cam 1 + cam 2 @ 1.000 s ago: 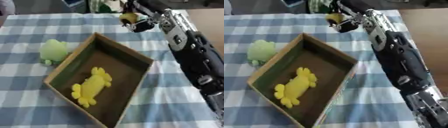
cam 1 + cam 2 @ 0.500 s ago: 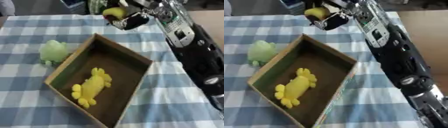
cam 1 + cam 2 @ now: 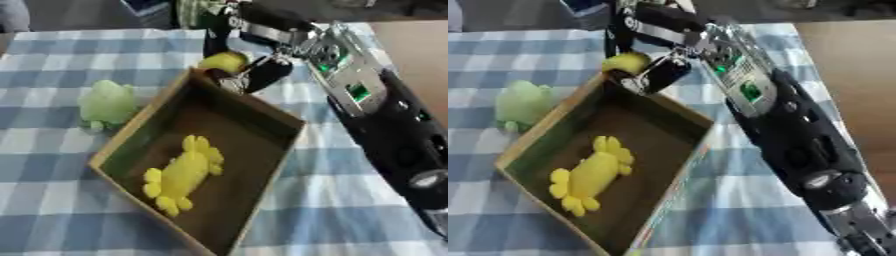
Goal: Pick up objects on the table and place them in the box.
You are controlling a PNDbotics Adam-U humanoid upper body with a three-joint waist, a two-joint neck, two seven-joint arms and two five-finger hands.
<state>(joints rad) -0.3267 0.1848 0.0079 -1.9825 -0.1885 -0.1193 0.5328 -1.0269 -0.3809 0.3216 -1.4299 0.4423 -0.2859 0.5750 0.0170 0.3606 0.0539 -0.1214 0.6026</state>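
One small curved yellow toy (image 3: 224, 61) banana was clamped in the black right hand (image 3: 248, 70) at the brown cardboard box's (image 3: 282, 116) twelve o'clock corner, so it needed to go further over the box before letting go.

You see a blue-and-white checked tablecloth (image 3: 52, 200). The cardboard box (image 3: 284, 150) at centre is tan outside, dark brown inside, and holds a yellow toy (image 3: 182, 172). A pale green toy (image 3: 108, 102) shows at left. The black-and-silver right hand (image 3: 254, 75) at upper centre carries a yellow object (image 3: 223, 62).
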